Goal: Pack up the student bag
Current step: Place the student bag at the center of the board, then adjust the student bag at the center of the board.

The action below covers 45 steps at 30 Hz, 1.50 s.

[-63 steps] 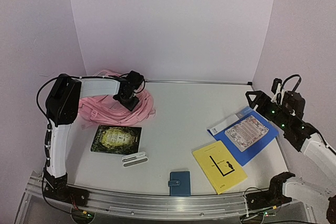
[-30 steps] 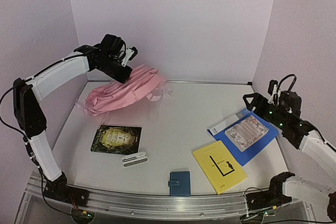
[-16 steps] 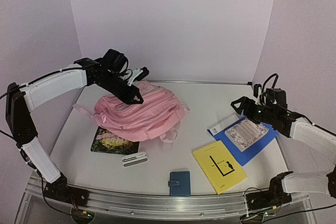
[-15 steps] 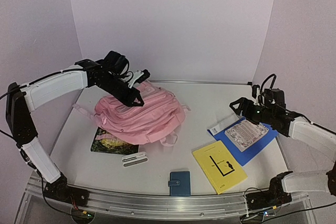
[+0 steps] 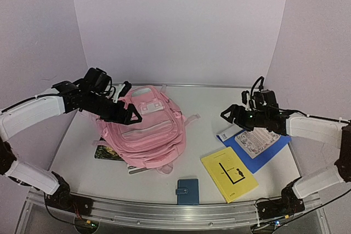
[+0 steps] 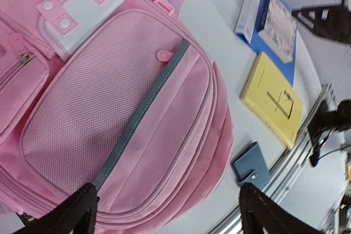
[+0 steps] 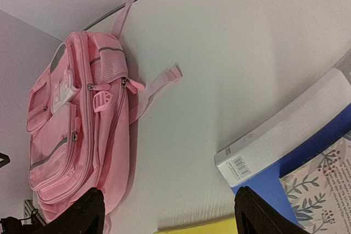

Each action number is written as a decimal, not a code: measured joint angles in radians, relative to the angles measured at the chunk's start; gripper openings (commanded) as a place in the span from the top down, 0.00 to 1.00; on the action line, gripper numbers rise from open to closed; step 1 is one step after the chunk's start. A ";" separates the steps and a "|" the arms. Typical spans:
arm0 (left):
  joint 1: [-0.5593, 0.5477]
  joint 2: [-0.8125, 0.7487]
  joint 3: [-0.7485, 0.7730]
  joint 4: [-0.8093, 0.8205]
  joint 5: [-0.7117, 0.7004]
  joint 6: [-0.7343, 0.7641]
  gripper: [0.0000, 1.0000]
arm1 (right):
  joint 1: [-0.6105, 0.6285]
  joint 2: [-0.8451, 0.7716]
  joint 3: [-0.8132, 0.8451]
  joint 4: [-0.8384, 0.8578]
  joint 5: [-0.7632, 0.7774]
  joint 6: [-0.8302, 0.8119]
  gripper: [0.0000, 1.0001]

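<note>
Left gripper (image 5: 127, 103): jaws stand wide apart with nothing between them, and in the wrist view both fingers (image 6: 82, 215) hang clear of the fabric. Half a second ago it was pinched shut on the top of the student bag (image 5: 147, 132) and hauling it, so this is a release. The bag lies flat directly beneath and just ahead of this gripper, front pockets up, with no compartment visibly open. It has come toward the near edge since the earlier frames. It now covers most of the dark book (image 5: 102, 152) on the base side of the gripper and overlaps the white case (image 5: 131, 167). Judgement: the bag is laid out for access but packing proper has not begun, and the two pinned items may need freeing first. Past the bag's lower end, away from the gripper, sit the blue wallet (image 5: 188, 191) and then the yellow book (image 5: 228, 173), both loose on the table (image 5: 203, 108). Right gripper (image 5: 235, 114): jaws apart and empty. It has swung in toward centre and hovers just beside the blue folder (image 5: 271, 147), which carries the patterned notebook (image 5: 258, 135).
</note>
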 measured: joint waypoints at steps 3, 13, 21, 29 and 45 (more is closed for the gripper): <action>0.074 -0.098 -0.070 0.051 0.019 -0.115 0.00 | 0.065 0.074 0.009 0.065 -0.015 0.042 0.20; 0.378 -0.151 -0.310 0.118 0.094 -0.352 0.00 | 0.297 0.413 0.206 0.226 -0.026 0.151 0.33; 0.400 -0.165 -0.389 0.114 0.034 -0.400 0.01 | 0.374 0.580 0.270 0.261 -0.025 0.219 0.42; 0.404 -0.163 -0.526 0.198 0.043 -0.485 0.14 | 0.375 0.595 0.270 0.324 -0.027 0.285 0.50; 0.405 -0.056 -0.576 0.448 0.101 -0.571 0.47 | 0.374 0.616 0.260 0.416 -0.020 0.395 1.00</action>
